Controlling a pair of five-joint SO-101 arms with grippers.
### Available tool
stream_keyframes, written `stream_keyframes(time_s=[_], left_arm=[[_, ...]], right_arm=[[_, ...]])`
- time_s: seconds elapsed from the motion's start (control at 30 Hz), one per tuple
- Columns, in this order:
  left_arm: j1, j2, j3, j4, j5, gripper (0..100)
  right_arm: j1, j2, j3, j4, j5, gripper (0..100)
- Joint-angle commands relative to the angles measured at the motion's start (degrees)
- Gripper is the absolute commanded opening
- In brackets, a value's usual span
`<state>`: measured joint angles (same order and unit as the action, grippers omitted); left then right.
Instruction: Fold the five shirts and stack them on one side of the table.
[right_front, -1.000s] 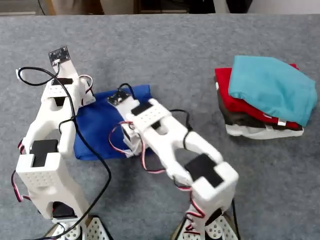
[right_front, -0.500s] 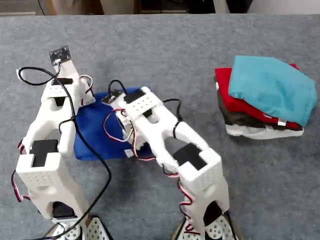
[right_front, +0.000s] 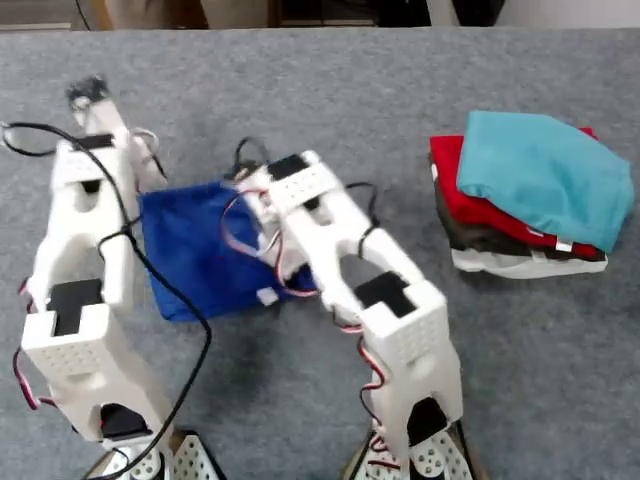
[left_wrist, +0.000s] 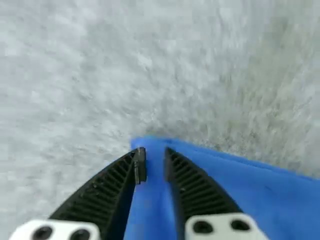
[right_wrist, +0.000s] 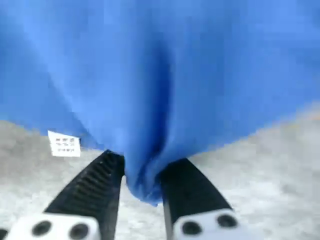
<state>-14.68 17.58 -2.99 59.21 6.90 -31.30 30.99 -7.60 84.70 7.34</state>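
The blue shirt lies folded in a square between the two hands. The left hand is opening above one corner, with cloth showing in the narrow gap of its jaws. The right hand pinches a bunched fold at the opposite edge, a white label just beside it. Well off to the right hand's outer side, a stack of folded shirts, teal on top, rests on the grey counter.

White arms, black servos, looping cables, ribbed black jaws.
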Motion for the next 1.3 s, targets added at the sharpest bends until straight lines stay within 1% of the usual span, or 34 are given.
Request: stream_keyframes(time_s=[0.0, 0.07, 0.17, 0.23, 0.27, 0.33, 0.47, 0.53, 0.7, 0.83, 0.93, 1.03, 1.2, 1.27], left_arm=[[-7.3, -1.1, -8.62, 1.49, 0.44, 10], [-12.4, 1.01, -8.79, -3.6, 3.25, 10], [-19.6, 4.88, -9.14, -9.93, 10.9, 10], [-22.59, 6.64, -9.14, -12.75, 14.33, 11], [-23.3, 7.25, -9.32, -13.54, 14.59, 11], [-23.56, 8.48, -10.64, -13.45, 14.59, 10], [-22.77, 10.15, -13.27, -10.2, 14.42, 10], [-22.51, 11.21, -14.51, -9.41, 14.33, 10], [-22.33, 12.53, -15.21, -9.32, 14.33, 10], [-22.07, 12.62, -15.21, -9.32, 14.33, 10], [-22.07, 12.79, -15.21, -9.32, 14.33, 11], [-21.98, 12.88, -15.12, -9.32, 13.1, 10], [-20.48, 12.88, -14.51, -9.05, 11.87, 10], [-20.48, 12.97, -15.12, -7.56, 11.87, 10]], right_arm=[[6.37, -6.02, -9.8, 2.46, 0.18, 0.2], [9.98, -6.73, -15.25, 4.48, 0.18, 0.2], [15.69, -6.73, -23.69, 7.21, 0.18, 0.2], [19.03, -6.73, -28.53, 8.44, 1.67, 0.2], [20.44, -6.73, -30.73, 9.23, 2.9, 0.2], [23.08, -6.73, -34.42, 10.55, 5.54, 0.2], [28.0, -6.73, -41.63, 12.13, 10.99, 0.2], [30.99, -6.81, -45.32, 12.84, 14.86, 0.2], [41.54, -6.73, -50.24, 12.4, 25.14, 0.2], [50.42, -7.08, -50.68, 12.48, 30.24, 0.2], [56.84, -7.08, -51.3, 12.66, 33.05, 0.2], [61.23, -7.08, -53.32, 12.92, 34.2, 0.2], [64.57, -7.08, -55.69, 12.84, 35.16, 0.2], [65.54, -7.08, -56.48, 12.92, 35.16, 0.2]])
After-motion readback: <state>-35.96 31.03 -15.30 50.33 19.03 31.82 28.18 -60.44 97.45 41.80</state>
